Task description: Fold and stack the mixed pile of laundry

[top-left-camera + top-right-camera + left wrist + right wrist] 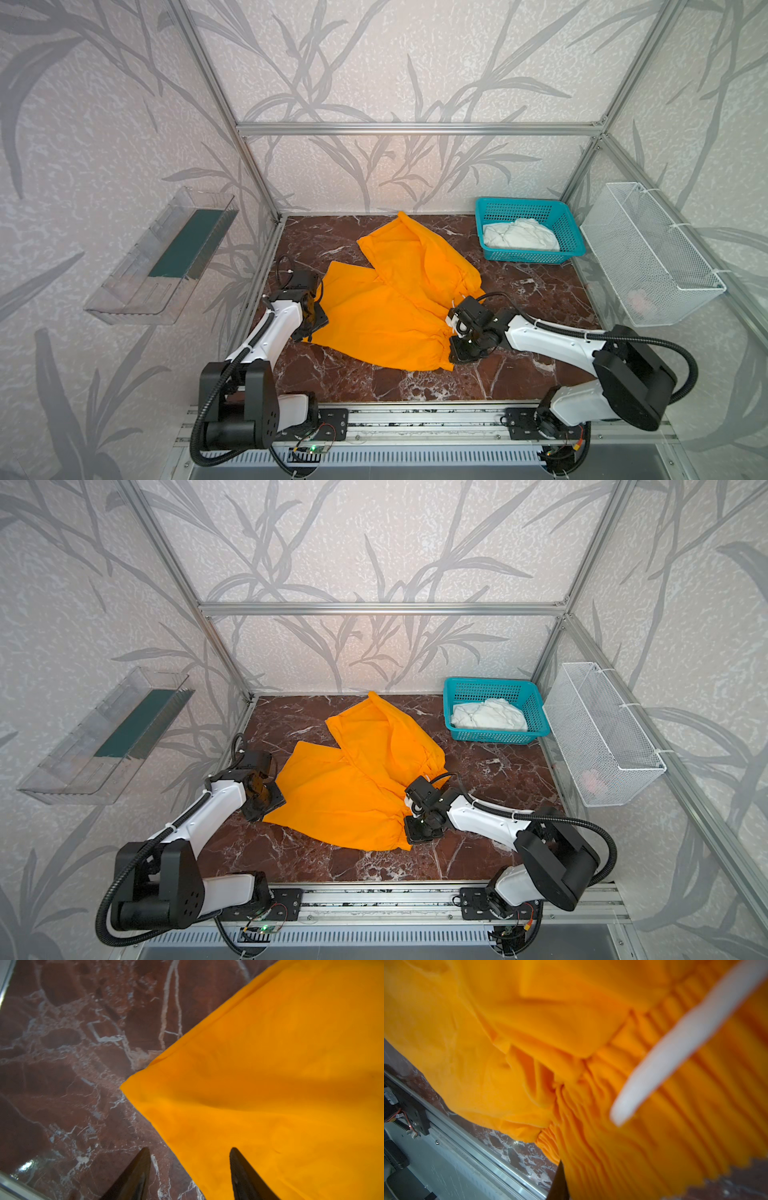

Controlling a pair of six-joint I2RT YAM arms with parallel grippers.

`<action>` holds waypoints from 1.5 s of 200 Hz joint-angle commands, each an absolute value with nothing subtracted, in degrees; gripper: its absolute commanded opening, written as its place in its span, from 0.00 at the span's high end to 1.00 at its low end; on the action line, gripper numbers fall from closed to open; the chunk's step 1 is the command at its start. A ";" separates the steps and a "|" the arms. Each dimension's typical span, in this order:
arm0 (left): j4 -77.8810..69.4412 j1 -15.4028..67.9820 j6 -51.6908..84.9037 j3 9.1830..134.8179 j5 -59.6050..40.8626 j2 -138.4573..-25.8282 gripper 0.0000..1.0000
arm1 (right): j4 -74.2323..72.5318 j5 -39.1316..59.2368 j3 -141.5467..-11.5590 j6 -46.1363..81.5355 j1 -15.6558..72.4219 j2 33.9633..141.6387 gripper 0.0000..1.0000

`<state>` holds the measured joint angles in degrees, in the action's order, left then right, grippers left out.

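Note:
The orange trousers (386, 316) (345, 796) lie spread on the marble table, with one leg doubled over the other. My left gripper (311, 330) (266, 808) is open at the trousers' left corner. In the left wrist view one finger (141, 1167) is over bare marble and the other (241, 1172) over the orange cloth (270, 1084). My right gripper (455, 353) (409, 833) is shut on the gathered waistband (623, 1147). The cloth hides all but one dark finger (559, 1184), and a white drawstring (675, 1053) hangs in front. The white shirt (519, 235) (488, 715) lies crumpled in the teal basket (519, 203) (490, 682).
The teal basket stands in the back right corner of the table (519, 374). A white wire basket (648, 253) hangs on the right wall and a clear tray (166, 257) on the left wall. An aluminium rail (415, 415) runs along the front edge.

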<state>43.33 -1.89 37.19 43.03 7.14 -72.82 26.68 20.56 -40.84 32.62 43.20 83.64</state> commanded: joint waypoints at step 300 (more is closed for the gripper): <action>34.13 -7.41 41.10 42.84 11.59 -83.45 1.00 | 39.17 20.44 -44.33 17.24 41.27 70.69 0.54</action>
